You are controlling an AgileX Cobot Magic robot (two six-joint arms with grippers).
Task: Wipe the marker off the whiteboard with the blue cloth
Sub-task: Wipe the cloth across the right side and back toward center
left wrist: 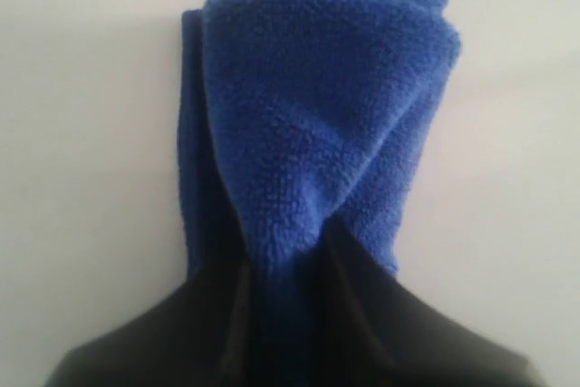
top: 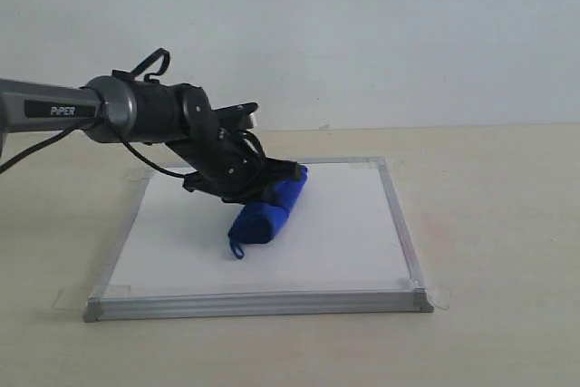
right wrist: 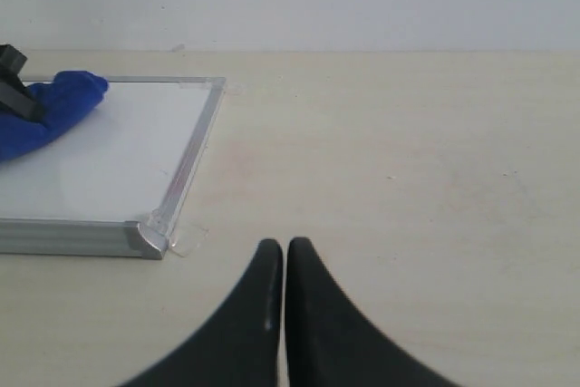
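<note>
exterior view: my left gripper [top: 265,186] reaches in from the left side and sits low over the whiteboard [top: 353,224]. its jaws are narrowed onto the blue cloth [top: 268,209], gripping the middle of the roll. the cloth lies on the board surface a little left of centre, running diagonally under the gripper toward the near edge. a small loop [top: 237,249] at the near end of the cloth lies on the board. the board lies flat on the pale table [top: 498,224], with a silver frame [top: 403,233] around it and clear tape [top: 440,296] at the near right corner. a plain light wall [top: 381,24] stands behind the table.

left wrist view: the two dark fingers [left wrist: 204,324] of the left gripper [left wrist: 288,256] pinch the cloth [left wrist: 317,106] between them. the fabric bunches into folds past the fingertips and rests against the white board [left wrist: 82,151].

right wrist view: my right gripper [right wrist: 285,247] is off the board, over the bare table [right wrist: 408,160], near one board corner. its jaws are closed together with only a hairline gap and hold nothing. the board [right wrist: 109,160], the tape [right wrist: 186,240] at its corner and one end of the cloth [right wrist: 54,106] are in view, the cloth well apart from this gripper.
</note>
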